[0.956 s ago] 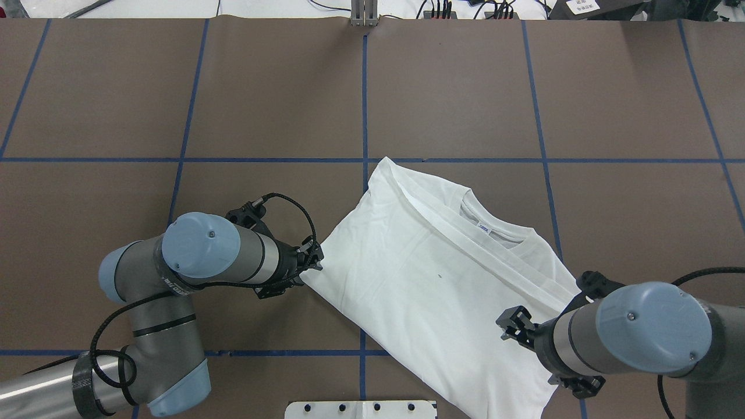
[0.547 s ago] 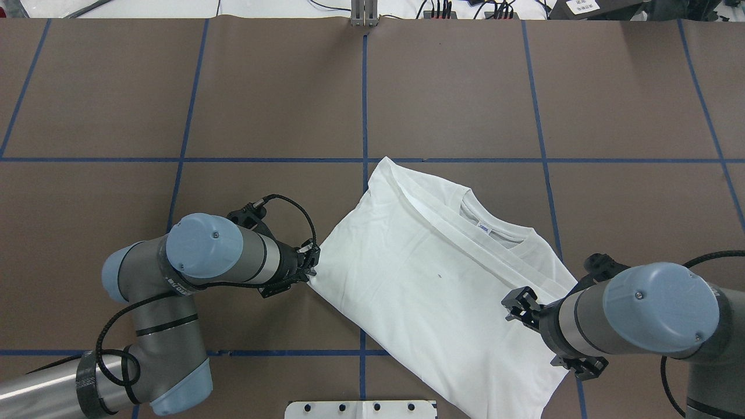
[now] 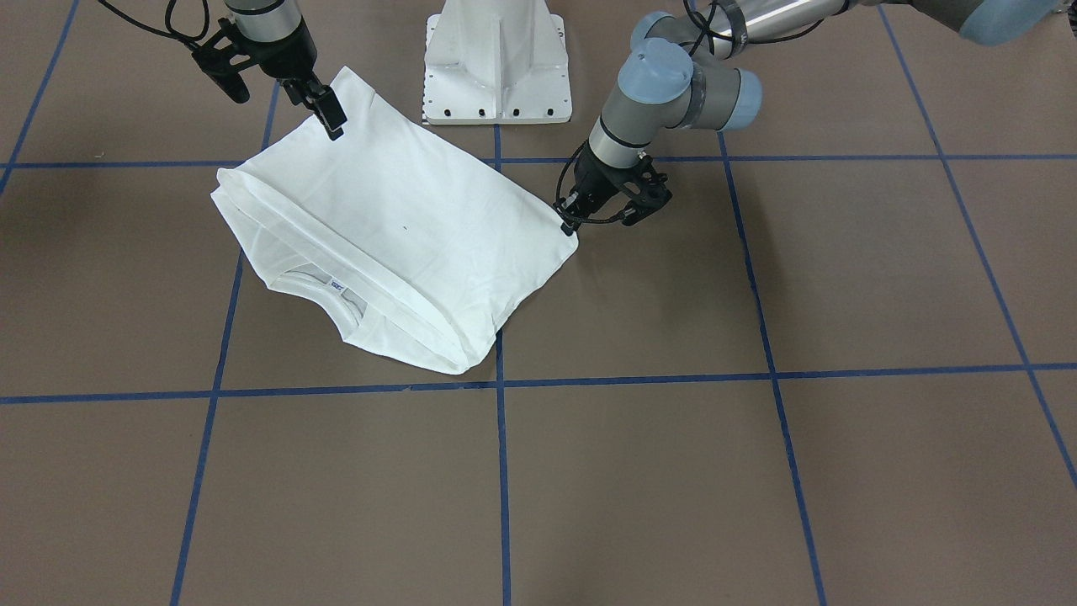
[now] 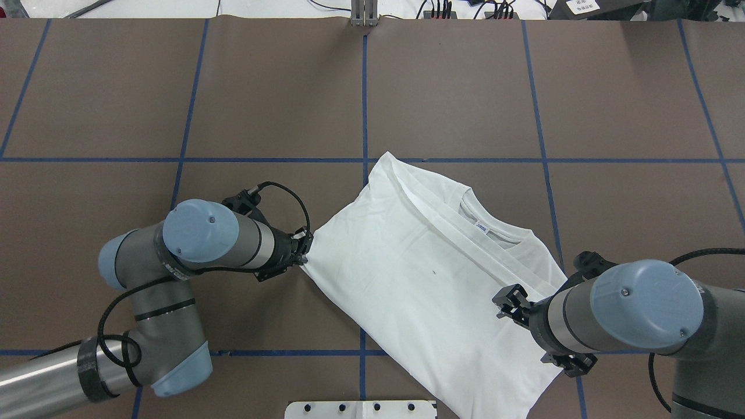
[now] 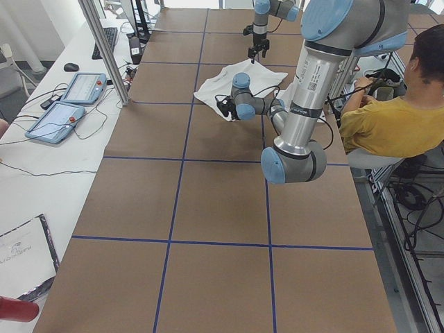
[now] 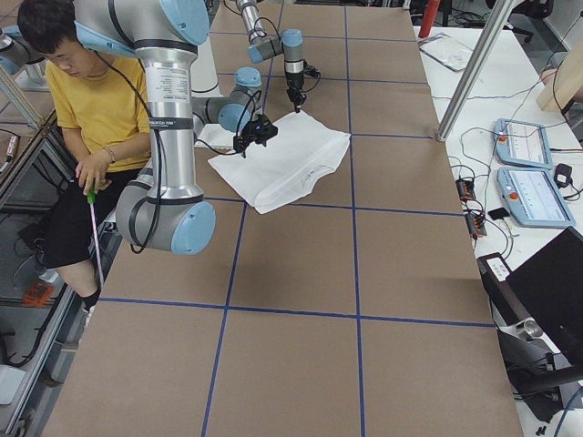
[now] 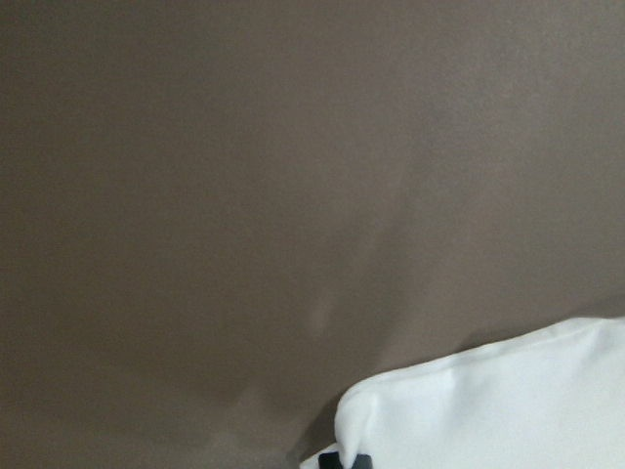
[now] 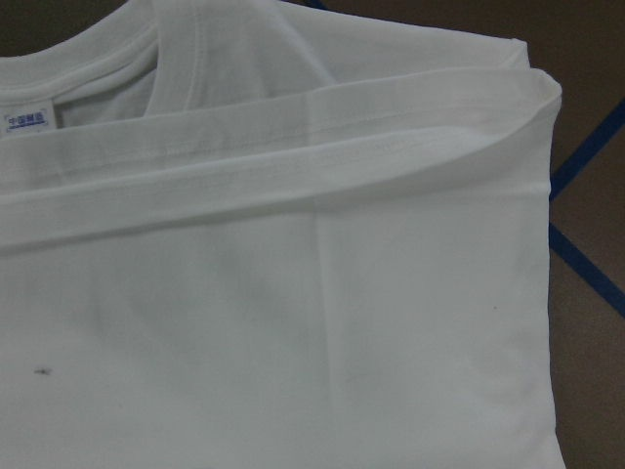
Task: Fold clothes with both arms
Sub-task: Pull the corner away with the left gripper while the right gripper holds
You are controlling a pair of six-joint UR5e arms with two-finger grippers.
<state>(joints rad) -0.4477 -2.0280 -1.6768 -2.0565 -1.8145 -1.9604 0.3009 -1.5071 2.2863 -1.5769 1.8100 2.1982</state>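
The white T-shirt (image 4: 419, 279) lies folded and slanted on the brown table, collar and neck label (image 4: 483, 228) facing up; small blue printed text shows on the label. My left gripper (image 4: 302, 256) is shut on the shirt's left corner, as the front view (image 3: 571, 222) also shows. The left wrist view shows that corner (image 7: 508, 401) just above the table. My right gripper (image 3: 330, 119) is open above the shirt; in the overhead view its fingers show at the front of the wrist. The right wrist view is filled by the folded shirt (image 8: 293, 293).
The white pedestal base (image 3: 496, 59) stands just behind the shirt. Blue tape lines (image 4: 364, 87) grid the table. A person in a yellow shirt (image 5: 388, 118) sits beside the robot. Tablets (image 6: 528, 173) lie on a side bench.
Both grippers have shifted a little, both away from the robot, and the shirt has slid slightly with the left one.
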